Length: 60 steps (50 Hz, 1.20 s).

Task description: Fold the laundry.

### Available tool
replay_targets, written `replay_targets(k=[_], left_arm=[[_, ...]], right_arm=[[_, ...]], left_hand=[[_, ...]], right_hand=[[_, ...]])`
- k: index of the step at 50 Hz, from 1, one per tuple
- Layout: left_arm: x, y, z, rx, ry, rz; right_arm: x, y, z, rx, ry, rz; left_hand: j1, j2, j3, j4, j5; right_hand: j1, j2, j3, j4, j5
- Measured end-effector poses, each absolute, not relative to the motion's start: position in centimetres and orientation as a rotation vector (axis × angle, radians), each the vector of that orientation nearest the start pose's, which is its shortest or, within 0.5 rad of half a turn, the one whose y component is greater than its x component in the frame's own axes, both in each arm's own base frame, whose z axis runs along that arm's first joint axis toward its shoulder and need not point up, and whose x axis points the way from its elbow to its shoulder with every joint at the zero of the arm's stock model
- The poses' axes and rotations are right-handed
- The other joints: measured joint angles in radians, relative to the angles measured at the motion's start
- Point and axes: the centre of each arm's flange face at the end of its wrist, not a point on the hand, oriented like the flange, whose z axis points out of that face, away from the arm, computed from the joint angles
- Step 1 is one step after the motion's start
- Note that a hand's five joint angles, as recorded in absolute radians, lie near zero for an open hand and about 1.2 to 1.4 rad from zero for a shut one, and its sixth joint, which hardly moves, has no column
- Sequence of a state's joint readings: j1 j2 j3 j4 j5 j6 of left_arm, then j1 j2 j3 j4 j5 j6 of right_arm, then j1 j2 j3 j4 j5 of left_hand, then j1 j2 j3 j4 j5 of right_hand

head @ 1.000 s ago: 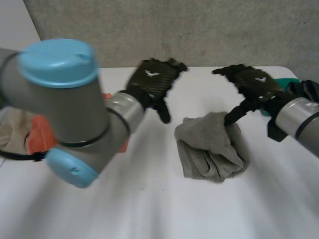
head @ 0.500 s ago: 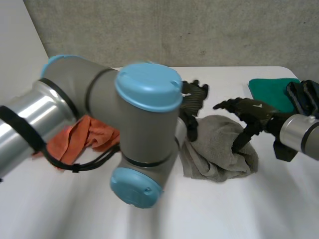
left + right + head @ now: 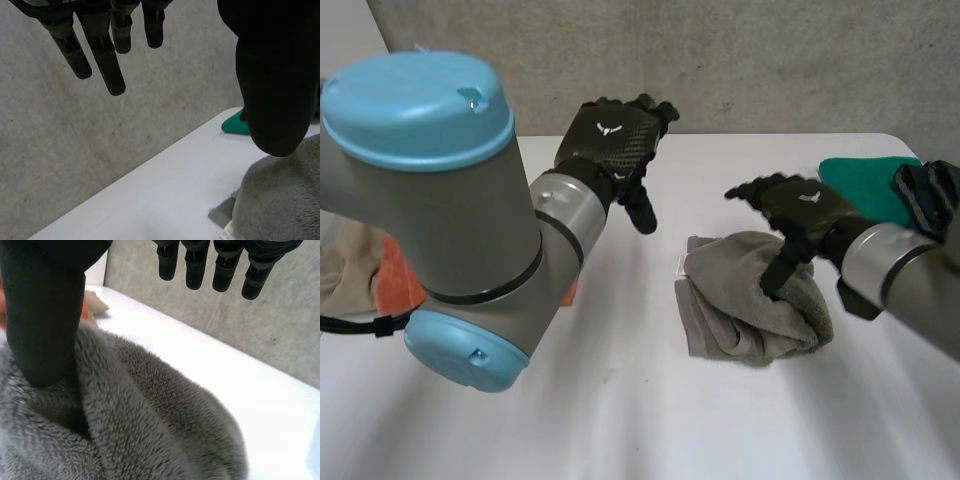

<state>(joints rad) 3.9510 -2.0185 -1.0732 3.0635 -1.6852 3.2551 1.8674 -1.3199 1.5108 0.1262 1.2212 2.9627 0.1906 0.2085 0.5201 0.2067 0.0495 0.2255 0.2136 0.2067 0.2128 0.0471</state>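
Note:
A crumpled grey towel (image 3: 745, 305) lies on the white table (image 3: 620, 400), right of the middle. My right hand (image 3: 798, 205) hovers over the towel's far right part, open, fingers (image 3: 215, 265) stretched out above the table. Its thumb (image 3: 45, 315) points down and presses into the towel's pile (image 3: 150, 415). My left hand (image 3: 615, 150) is raised in the air to the left of the towel, open, with straight fingers (image 3: 100, 55) and nothing in it. In the left wrist view the towel (image 3: 280, 200) lies below the thumb (image 3: 275, 75).
A green cloth (image 3: 865, 185) and a dark cloth (image 3: 930, 195) lie at the table's far right. An orange cloth (image 3: 395, 275) and a beige cloth (image 3: 345, 265) lie at the left, partly behind my left arm (image 3: 450, 210). A grey wall stands behind the table.
My left arm has swung back to the left, lifting its hand away from the towel's left edge. My right hand has shifted slightly left, thumb still on the towel.

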Motion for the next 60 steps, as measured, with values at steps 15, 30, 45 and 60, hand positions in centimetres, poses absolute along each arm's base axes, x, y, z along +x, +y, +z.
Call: replay_targets(k=[15,30,45,60], left_arm=[[-42.6,-18.8,28.3,1.22,2.463,-2.454],[-47.6,-17.4,20.8,1.294,2.541,-2.3],[-46.6,-18.9,14.6,1.286,2.597,-2.021],[-45.1,-20.1,12.2,1.342,2.543,-1.878]], right_arm=[[18.7,-30.0,28.0,-0.767,2.236,-1.785],[17.1,-33.4,21.3,-0.683,2.298,-1.508],[18.0,-33.9,16.3,-0.775,2.259,-1.355],[19.8,-32.7,13.9,-0.921,2.21,-1.34]], left_hand=[[0.0,0.0,0.0,0.0,0.0],[0.0,0.0,0.0,0.0,0.0],[0.0,0.0,0.0,0.0,0.0],[0.0,0.0,0.0,0.0,0.0]], right_hand=[[0.0,0.0,0.0,0.0,0.0],[0.0,0.0,0.0,0.0,0.0],[0.0,0.0,0.0,0.0,0.0],[0.0,0.0,0.0,0.0,0.0]])
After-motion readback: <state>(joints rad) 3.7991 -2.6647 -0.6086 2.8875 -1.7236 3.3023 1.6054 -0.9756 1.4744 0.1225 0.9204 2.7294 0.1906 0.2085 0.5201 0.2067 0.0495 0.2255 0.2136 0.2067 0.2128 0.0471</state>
